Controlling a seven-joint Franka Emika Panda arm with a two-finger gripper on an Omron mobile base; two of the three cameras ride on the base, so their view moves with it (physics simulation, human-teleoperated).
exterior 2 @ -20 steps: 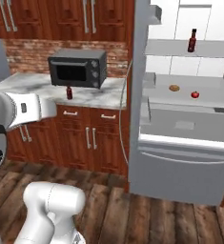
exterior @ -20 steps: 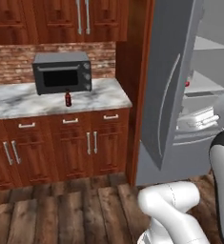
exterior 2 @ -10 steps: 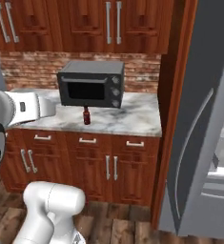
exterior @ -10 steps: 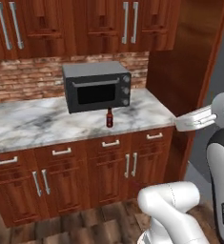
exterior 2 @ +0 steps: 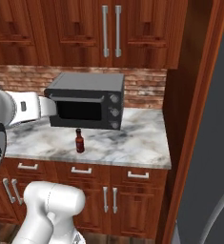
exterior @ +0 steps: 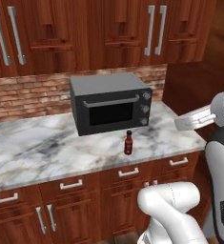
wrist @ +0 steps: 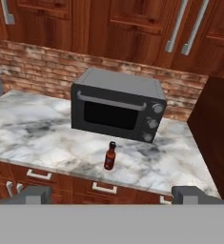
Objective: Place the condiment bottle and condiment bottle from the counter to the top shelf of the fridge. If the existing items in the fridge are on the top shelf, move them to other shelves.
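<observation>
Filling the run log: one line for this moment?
phase: facing counter | condiment bottle: upright, in front of microwave | hand: open, empty, short of bottle | grasp: not yet

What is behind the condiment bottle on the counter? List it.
Directly behind the condiment bottle stands a dark grey microwave, door shut, on the counter. Behind that runs a red brick backsplash. The wall section right behind the microwave is covered.

Slim dark reddish-brown condiment bottle (exterior: pixel 128 143) with dark cap; grey-white marble counter (exterior: pixel 46 150) veined in darker grey; dark grey boxy microwave oven (exterior: pixel 111 103) with black window; red-brown brick backsplash (exterior: pixel 27 95), pale mortar lines; dark red-brown wooden cabinet fronts (exterior 2: pixel 147 33) with silver bar handles (exterior 2: pixel 111 24).
</observation>
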